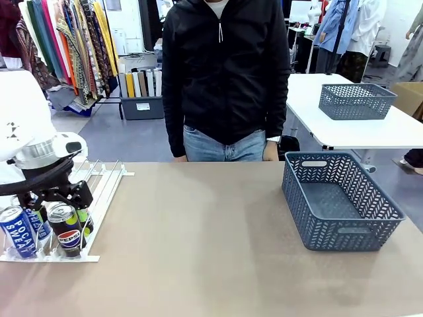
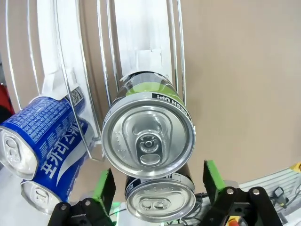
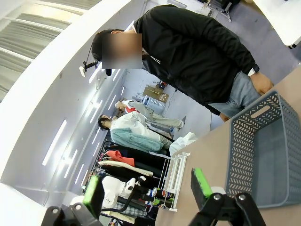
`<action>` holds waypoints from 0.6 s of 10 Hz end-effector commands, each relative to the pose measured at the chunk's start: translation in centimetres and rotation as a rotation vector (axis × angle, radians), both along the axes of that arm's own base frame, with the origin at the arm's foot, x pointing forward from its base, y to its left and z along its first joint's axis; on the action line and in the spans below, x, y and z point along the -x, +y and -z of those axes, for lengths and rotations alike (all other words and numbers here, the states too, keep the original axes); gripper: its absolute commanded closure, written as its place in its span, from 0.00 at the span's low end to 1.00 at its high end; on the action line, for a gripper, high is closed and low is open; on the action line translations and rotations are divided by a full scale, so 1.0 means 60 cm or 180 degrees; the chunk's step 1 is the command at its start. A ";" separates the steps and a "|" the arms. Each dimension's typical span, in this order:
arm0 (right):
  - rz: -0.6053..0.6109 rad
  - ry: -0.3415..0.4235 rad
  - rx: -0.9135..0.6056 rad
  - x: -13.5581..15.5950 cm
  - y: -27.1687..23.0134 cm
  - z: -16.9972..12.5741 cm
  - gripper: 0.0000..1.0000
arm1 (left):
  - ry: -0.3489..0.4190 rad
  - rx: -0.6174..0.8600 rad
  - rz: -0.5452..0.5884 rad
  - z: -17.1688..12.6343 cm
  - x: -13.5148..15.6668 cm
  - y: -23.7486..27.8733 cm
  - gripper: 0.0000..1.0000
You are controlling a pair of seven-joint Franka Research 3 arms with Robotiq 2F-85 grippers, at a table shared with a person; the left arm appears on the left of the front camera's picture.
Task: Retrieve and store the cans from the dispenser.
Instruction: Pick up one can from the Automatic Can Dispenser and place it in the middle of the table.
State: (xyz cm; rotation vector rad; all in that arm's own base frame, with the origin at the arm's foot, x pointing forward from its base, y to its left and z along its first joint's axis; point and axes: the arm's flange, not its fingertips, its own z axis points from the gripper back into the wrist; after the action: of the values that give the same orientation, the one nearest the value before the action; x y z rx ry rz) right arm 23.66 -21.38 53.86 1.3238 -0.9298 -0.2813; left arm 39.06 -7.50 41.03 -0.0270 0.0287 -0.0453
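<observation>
The dispenser (image 1: 59,258) sits by the table's left edge, cans at its low end. The left claw (image 2: 157,174) hangs wide open astride the front can (image 2: 160,201), gripping nothing. Closing off-centre, a pad could snag a wire guide (image 2: 180,52) or shove the blue can (image 2: 44,136). Once the front can lifts, the can behind (image 2: 148,136) may slide down. The right claw (image 3: 146,188) is open and empty.

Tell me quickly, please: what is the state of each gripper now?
Left gripper: open, at the cans, holding nothing.
Right gripper: open, holding nothing.
</observation>
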 end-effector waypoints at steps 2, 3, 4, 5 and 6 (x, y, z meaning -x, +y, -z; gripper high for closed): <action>0.0015 -0.0084 -0.0067 -0.002 0.001 -0.007 0.00 | -0.0019 -0.0139 -0.0039 0.008 -0.004 -0.008 1.00; 0.0015 -0.0084 -0.0067 -0.002 0.001 -0.007 0.00 | -0.0016 -0.0165 -0.0032 0.008 -0.005 -0.009 1.00; 0.0015 -0.0084 -0.0067 -0.002 0.001 -0.007 0.00 | -0.0015 -0.0160 -0.0029 0.009 -0.005 -0.009 1.00; 0.0015 -0.0084 -0.0067 -0.002 0.001 -0.007 0.00 | -0.0017 -0.0160 -0.0029 0.010 -0.006 -0.008 1.00; 0.0015 -0.0084 -0.0067 -0.002 0.001 -0.007 0.00 | -0.0020 -0.0151 -0.0031 0.010 -0.005 -0.008 1.00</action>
State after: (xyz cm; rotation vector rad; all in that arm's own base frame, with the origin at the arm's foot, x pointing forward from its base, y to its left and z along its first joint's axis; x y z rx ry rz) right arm 23.66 -21.38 53.86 1.3238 -0.9298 -0.2813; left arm 39.12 -7.73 40.76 -0.0091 0.0332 -0.0559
